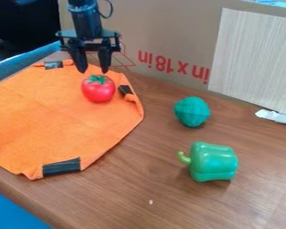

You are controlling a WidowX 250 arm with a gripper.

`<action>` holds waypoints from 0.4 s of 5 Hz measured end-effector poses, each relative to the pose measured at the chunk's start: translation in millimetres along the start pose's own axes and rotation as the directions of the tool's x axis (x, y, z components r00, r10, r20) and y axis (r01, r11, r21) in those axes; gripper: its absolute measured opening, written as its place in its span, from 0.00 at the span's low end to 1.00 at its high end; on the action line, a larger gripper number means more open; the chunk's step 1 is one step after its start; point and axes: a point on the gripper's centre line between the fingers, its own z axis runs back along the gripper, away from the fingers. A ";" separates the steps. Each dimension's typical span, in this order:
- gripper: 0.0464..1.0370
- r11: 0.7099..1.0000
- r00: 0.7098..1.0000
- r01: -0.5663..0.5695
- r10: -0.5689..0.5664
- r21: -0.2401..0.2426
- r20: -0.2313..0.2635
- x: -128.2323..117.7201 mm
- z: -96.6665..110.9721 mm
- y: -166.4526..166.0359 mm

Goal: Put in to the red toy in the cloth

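Green pepper (213, 162) sits on the tabletop (118, 192), a teal ball (192, 112) behind it, while the gripper (93, 71) hangs, jaws spread, near a tomato (98, 91) on orange cloth (56, 120).

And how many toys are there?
3: a red tomato on the orange cloth, just below the claw; a teal ball on the wooden table; and a green pepper, also on the table, nearer the camera.

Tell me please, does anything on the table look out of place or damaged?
The orange cloth looks rumpled along its right edge, beside a black strip, not flat. A pale speck lies on the table near the front, like stray debris.
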 end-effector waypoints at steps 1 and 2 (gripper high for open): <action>0.95 1.000 0.999 0.020 -0.020 -0.001 0.031 5.2 21.6 -7.9; 0.96 0.996 0.997 0.062 -0.064 0.057 0.033 9.4 53.2 -20.5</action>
